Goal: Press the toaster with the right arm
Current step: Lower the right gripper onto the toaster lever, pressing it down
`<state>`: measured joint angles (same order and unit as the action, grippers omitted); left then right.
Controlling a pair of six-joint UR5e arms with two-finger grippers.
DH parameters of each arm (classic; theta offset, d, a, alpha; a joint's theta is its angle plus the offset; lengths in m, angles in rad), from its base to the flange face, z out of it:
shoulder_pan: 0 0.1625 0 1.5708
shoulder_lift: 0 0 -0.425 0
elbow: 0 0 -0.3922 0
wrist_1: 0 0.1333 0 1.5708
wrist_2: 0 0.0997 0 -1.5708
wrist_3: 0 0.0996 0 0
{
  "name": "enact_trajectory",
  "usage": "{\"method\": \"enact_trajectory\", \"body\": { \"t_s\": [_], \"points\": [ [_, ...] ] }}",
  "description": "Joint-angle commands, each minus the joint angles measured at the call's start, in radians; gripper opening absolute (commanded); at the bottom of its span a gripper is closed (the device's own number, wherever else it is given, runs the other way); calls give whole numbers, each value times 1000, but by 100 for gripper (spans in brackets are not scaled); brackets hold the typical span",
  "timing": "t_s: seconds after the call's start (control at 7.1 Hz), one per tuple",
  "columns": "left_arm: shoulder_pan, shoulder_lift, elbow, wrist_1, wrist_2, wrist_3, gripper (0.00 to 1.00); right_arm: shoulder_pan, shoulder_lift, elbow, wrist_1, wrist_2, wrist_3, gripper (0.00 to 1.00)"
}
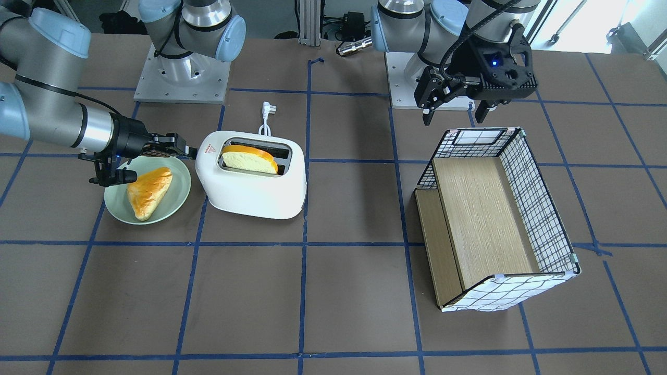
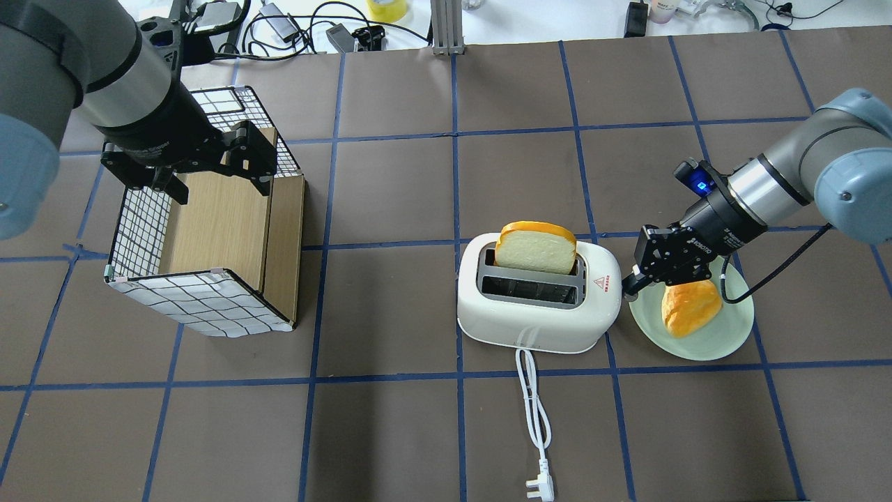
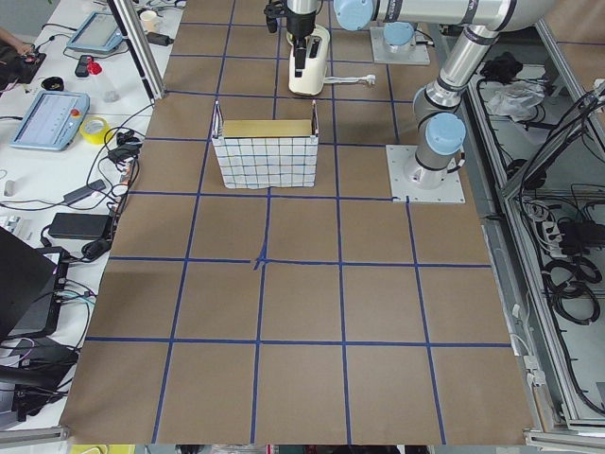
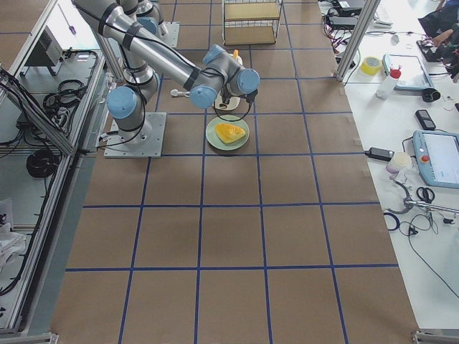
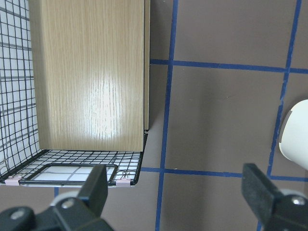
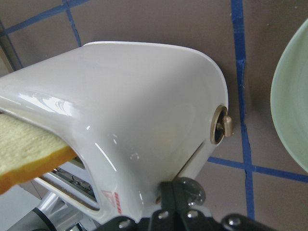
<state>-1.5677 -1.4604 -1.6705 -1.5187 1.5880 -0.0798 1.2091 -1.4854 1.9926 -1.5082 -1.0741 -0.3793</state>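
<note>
The white two-slot toaster (image 2: 536, 317) stands mid-table with a slice of bread (image 2: 535, 247) upright in its far slot. It also shows in the front view (image 1: 255, 187) and fills the right wrist view (image 6: 144, 96). My right gripper (image 2: 631, 284) is shut, with its tips at the toaster's end beside the red triangle label. In the right wrist view the closed fingertips (image 6: 180, 190) sit against that end wall, below a tan knob (image 6: 222, 126). My left gripper (image 2: 216, 178) hangs open and empty over the basket.
A green plate (image 2: 725, 335) with a piece of bread (image 2: 690, 307) lies right beside the toaster, under my right wrist. A wire-and-wood basket (image 2: 202, 300) stands at the left. The toaster's white cord and plug (image 2: 536, 418) trail toward the robot's side.
</note>
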Motion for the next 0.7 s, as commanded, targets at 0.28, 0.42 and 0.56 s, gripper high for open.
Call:
{"method": "enact_trajectory", "body": {
  "t_s": [0.28, 0.42, 0.56],
  "points": [
    [0, 0, 0, 0, 0, 0, 100, 0, 20, 0, -20, 0, -1, 0],
    [0, 0, 0, 0, 0, 0, 100, 0, 20, 0, -26, -1, -1, 0],
    [0, 0, 2, 0, 0, 0, 100, 0, 22, 3, -29, -1, -3, 0]
  ]
}}
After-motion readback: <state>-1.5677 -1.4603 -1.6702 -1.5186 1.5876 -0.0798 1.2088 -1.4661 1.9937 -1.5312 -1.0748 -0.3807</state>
